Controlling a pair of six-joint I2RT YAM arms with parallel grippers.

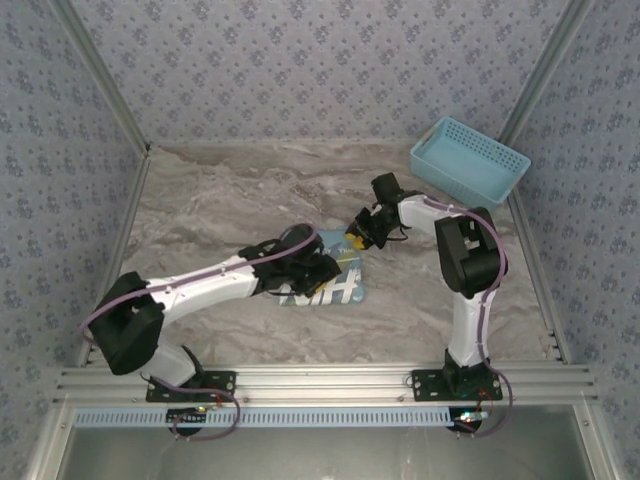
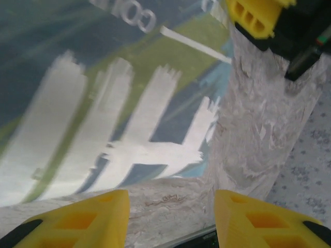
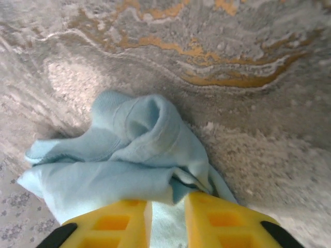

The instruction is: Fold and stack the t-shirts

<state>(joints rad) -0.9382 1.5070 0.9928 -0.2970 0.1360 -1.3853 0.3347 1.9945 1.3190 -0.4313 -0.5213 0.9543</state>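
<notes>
Lying mid tabletop (image 1: 220, 200), one light blue shirt (image 1: 342, 288) shows white lettering over green-grey streaks — its far edge bunched, the right claw (image 3: 166, 207) opening over it. The left claw (image 2: 170, 206) hangs spread above the print, holding nothing. One basket (image 1: 468, 160) stands at far right.

Top camera overhead, facing down — wrist cameras close (all share t-shirt (image 1: 335, 285)).

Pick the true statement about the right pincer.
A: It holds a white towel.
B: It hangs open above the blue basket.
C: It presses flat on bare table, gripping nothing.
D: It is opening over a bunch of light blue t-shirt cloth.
D: in the right wrist view, the right pincer is opening at a fold of the bunched light blue t-shirt, over the marbled table.
</notes>
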